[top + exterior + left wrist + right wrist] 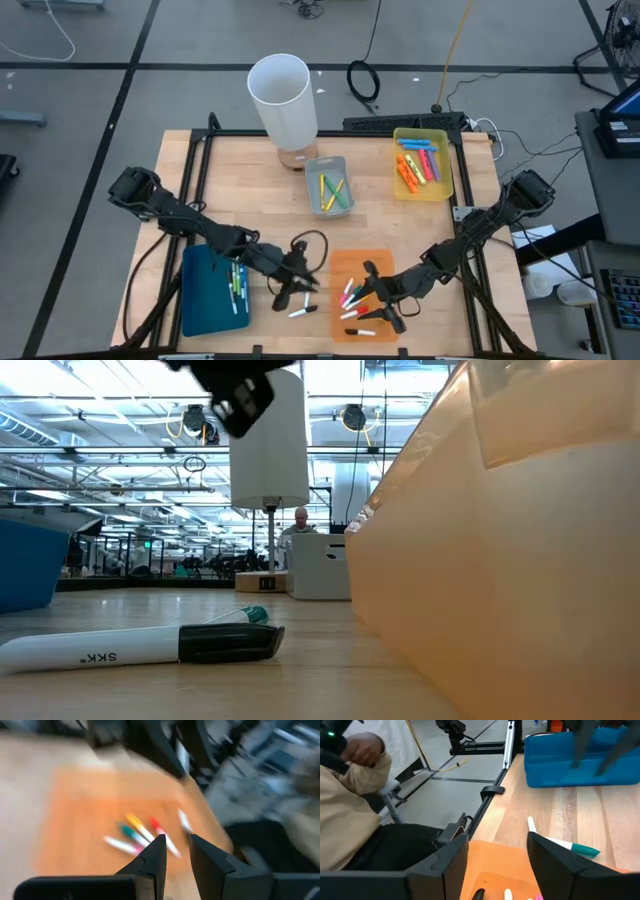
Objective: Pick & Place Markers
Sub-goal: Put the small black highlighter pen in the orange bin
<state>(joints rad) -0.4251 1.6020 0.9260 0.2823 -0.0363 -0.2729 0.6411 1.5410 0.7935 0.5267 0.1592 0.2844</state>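
High view shows you the right claw (pixel 375 292) over the orange tray (pixel 337 330), its fingers spread with nothing between them; several markers (pixel 352 298) lie in that tray beneath it. Your left claw (pixel 293 288) sits over the bare tabletop (pixel 250 170) between the blue tray (pixel 200 300) and the orange one, fingers set narrow with a slim gap and nothing pinched. Two white markers (pixel 303 311) lie on the wood just beside it. More markers rest in the blue, grey (pixel 311 175) and yellow trays (pixel 445 190).
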